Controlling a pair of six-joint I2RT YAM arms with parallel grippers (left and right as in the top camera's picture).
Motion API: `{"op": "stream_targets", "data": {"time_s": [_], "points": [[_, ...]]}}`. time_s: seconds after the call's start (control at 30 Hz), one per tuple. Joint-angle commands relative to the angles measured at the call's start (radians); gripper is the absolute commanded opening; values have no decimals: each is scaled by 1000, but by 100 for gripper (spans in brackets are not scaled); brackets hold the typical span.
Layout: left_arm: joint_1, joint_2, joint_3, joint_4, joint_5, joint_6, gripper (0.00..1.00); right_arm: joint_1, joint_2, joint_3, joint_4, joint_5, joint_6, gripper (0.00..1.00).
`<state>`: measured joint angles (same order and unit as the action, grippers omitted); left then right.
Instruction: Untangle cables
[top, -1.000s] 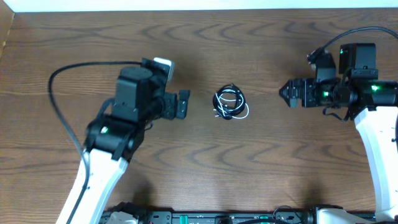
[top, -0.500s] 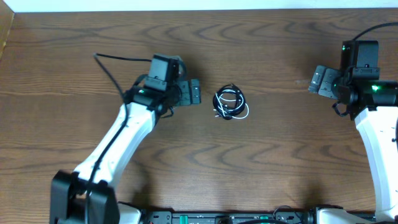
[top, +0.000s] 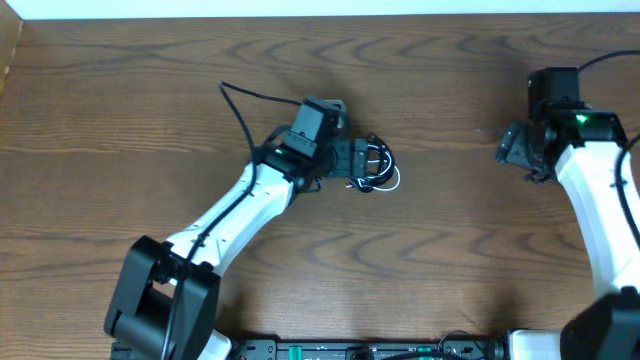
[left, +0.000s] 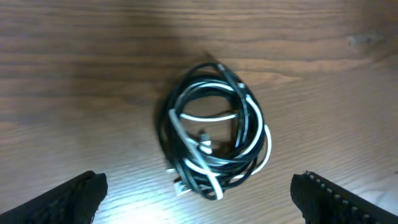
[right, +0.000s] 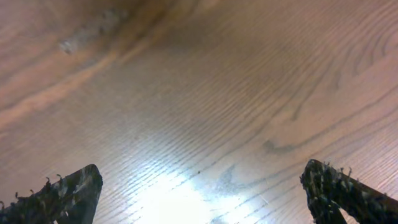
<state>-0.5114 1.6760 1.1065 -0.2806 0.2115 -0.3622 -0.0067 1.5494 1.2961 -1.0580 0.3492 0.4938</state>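
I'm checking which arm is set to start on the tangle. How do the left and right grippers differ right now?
The left gripper hovers right at the coiled black and white cables, which its wrist view frames between its fingers. The right gripper is far off, over the right side of the table. The left wrist view shows the bundle, while the right wrist view shows only wood. Both grippers stand wide open and hold nothing.

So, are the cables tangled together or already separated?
Tangled: the black cable and white cable lie wound together in one small coil, neither pulled free.
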Motion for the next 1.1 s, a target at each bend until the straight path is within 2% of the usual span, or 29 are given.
{"op": "stream_targets", "data": {"time_s": [0.0, 0.53, 0.57, 0.63, 0.7, 0.87, 1.07], "points": [[-10, 31, 10, 23, -7, 13, 100, 4, 21, 8, -8, 23, 34, 99], [-29, 155, 10, 40, -53, -36, 95, 4, 24, -64, 57, -37, 6, 99], [-29, 156, 10, 40, -57, -36, 94, 4, 24, -72, 68, -47, -1, 99], [-31, 158, 10, 40, -64, -36, 80, 4, 24, -95, 95, -61, -5, 99], [-31, 158, 10, 43, -68, -36, 70, 4, 24, -116, 121, -71, -5, 99], [-31, 159, 10, 77, -75, -36, 64, 4, 24, -161, 186, -97, -52, 99], [-31, 165, 10, 105, -74, -37, 62, 4, 24, -167, 191, -98, -62, 99]]}}
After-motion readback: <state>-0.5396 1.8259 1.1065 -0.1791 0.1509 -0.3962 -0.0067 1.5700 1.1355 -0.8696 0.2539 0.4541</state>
